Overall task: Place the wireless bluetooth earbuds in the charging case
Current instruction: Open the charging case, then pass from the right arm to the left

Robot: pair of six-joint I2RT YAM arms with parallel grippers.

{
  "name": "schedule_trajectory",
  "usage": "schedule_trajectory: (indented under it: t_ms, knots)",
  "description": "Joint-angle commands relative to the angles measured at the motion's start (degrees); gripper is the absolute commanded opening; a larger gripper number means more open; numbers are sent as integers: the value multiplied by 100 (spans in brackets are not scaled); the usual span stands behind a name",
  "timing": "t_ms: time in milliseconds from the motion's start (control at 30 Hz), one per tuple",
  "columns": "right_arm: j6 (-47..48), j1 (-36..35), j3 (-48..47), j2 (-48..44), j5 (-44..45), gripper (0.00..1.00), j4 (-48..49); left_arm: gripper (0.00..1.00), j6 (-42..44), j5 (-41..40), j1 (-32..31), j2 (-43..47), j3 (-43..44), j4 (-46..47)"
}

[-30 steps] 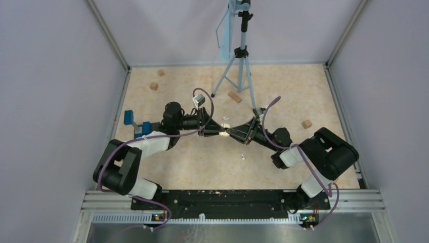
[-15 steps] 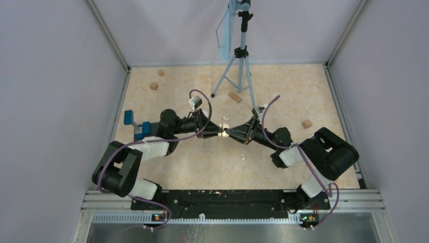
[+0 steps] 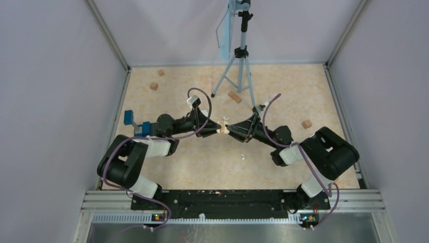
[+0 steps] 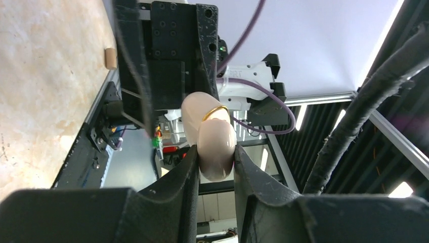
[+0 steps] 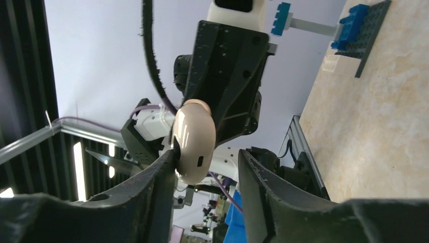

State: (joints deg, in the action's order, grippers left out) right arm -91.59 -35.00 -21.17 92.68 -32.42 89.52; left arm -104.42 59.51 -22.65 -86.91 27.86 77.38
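A beige rounded charging case point(image 3: 221, 127) hangs above the table's middle between both grippers. My left gripper point(image 3: 216, 127) is shut on it; in the left wrist view both fingers press the case point(image 4: 215, 139), which has a gold band. My right gripper point(image 3: 229, 130) faces it from the right with its jaws open. In the right wrist view the case point(image 5: 195, 136) touches the left finger point(image 5: 164, 172), and a gap separates it from the right finger. One tiny white earbud point(image 3: 243, 156) lies on the table, nearer than the grippers. I see no earbud in either gripper.
A tripod point(image 3: 237, 71) stands at the back centre. Tan wooden blocks lie at the far left point(image 3: 154, 86), behind the grippers point(image 3: 234, 96) and on the right point(image 3: 306, 123). A blue brick assembly point(image 3: 135, 124) sits by the left wall.
Both grippers and the case have risen slightly. The left arm has moved up and its wrist has turned. The left grip on the case is unchanged.
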Motion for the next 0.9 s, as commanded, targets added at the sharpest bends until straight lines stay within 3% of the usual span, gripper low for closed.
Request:
schedule_trajectory:
  t_ms: [0,133,167,300,433,533,633,667,733,867]
  knots:
    - [269,145,313,204,103,50,909,0,-625,10,-79,143,343,2131]
    - [292,165,324,159,92,66,894,0,-461,62,-68,228,352,1820]
    - [315,169,328,124,88,75,858,0,-358,51,-65,262,333,1709]
    - [488,211,416,-181,78,82,548,0,190,146,-47,449,308,748]
    - [885,231,449,-787,3,84,-274,0,1284,272,-38,818,412,-1065]
    - [1216,235,457,-1418,69,85,-1197,0,2570,353,-33,1113,822,-3156]
    - [1994,231,190,-2278,142,87,-2954,0,3524,310,-37,1324,1151,-4524]
    - [2354,231,14,-2629,162,88,-3957,0,3652,328,-35,1362,1198,-4703]
    - [3038,229,-381,-2942,245,90,-5076,0,3683,419,-32,1344,1227,-4760]
    - [3641,222,-897,-2908,84,92,-5882,0,3573,572,-37,1270,1190,-4610]
